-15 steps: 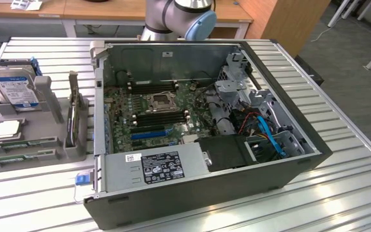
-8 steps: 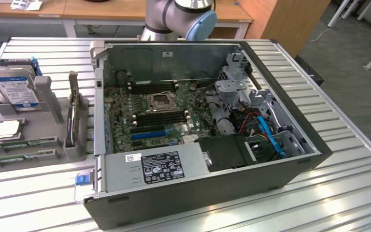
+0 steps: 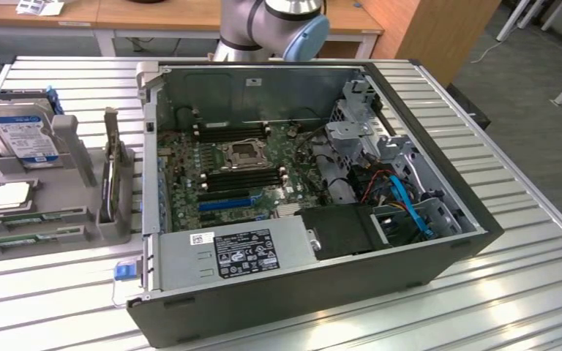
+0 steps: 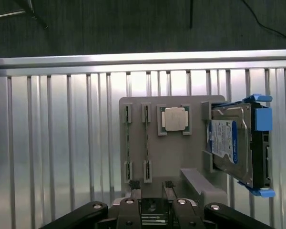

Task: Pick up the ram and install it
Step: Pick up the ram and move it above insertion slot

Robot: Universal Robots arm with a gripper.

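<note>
Two ram sticks stand on edge side by side in clips of a grey holder; they are thin and green. In the exterior view they lie as green strips at the holder's front, at the exterior view's left. My gripper hangs well above the holder, open, with nothing between its fingers and clear of both sticks. The open computer case shows the motherboard with black memory slots beside the processor socket.
The holder also carries a loose processor and a hard drive in a blue bracket. An upright grey post and a standing card rise from it. A power supply and blue cables sit inside the case.
</note>
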